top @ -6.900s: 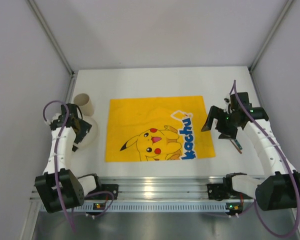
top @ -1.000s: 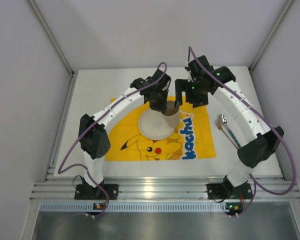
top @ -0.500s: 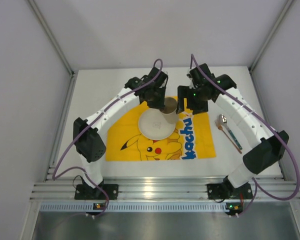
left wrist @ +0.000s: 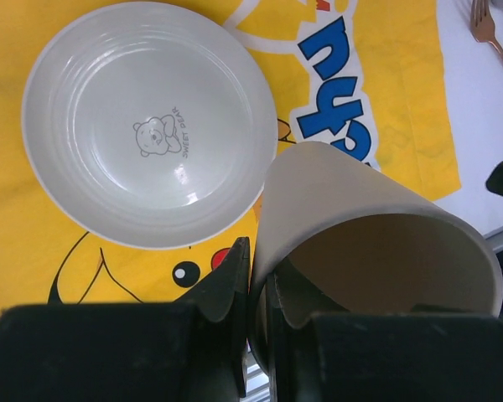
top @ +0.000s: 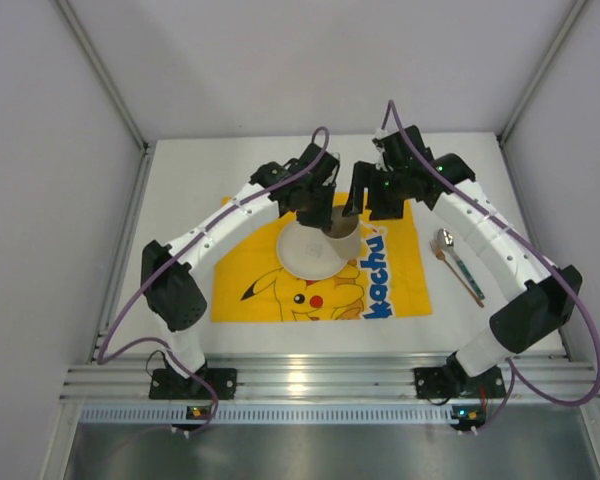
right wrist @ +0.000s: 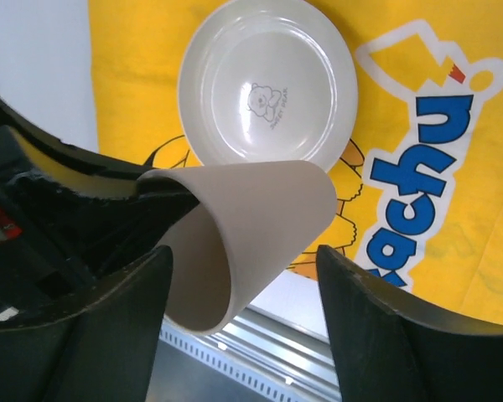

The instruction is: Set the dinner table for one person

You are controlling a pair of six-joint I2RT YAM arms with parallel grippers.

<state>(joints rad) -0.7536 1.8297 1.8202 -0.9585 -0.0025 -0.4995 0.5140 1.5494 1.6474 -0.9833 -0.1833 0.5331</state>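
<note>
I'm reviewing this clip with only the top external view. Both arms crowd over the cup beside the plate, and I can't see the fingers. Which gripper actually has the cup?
Observer: The left gripper has it. Its wrist view shows one finger inside the cup and one outside, pinching the wall.
Operator: And the right one?
Observer: The right gripper is open. Its fingers straddle the cup, with a visible gap on one side.
Operator: The plate looks plain white from up here.
Observer: The plate has a small bear print with lettering at its centre, and nothing lies on it.
</note>
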